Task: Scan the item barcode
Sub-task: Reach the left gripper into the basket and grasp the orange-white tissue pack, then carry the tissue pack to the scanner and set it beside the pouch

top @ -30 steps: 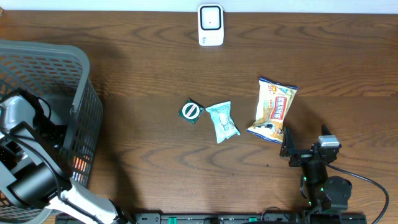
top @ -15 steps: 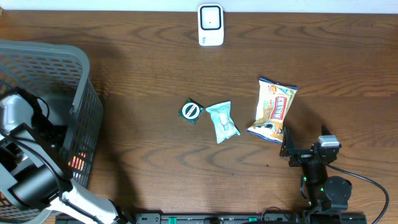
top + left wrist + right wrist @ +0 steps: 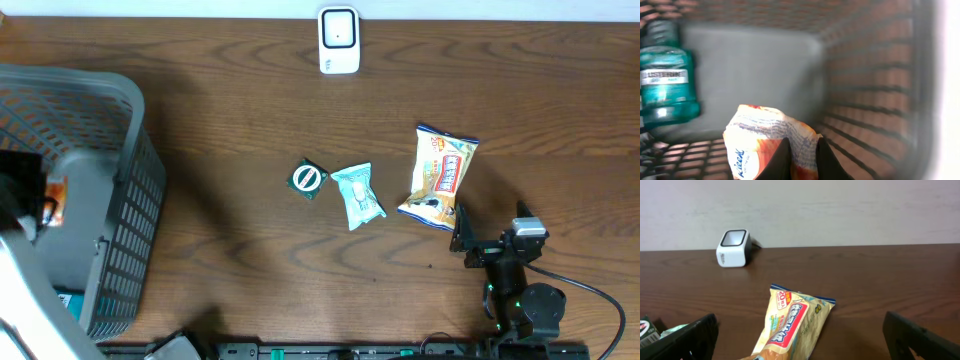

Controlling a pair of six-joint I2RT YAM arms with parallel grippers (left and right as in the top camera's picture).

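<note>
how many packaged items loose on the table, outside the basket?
3: a dark green square packet mid-table, a pale teal packet just right of it, and a yellow snack bag further right. The basket could be hiding others behind it.

Overhead straight down; left wrist close inside basket [image 3: 865, 75]; right wrist low, facing scanner [image 3: 733, 248].

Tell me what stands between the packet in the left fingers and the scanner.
Only the basket: the packet sits inside it, so its mesh wall lies between packet and scanner. Past the rim, nothing visible blocks the way.
</note>
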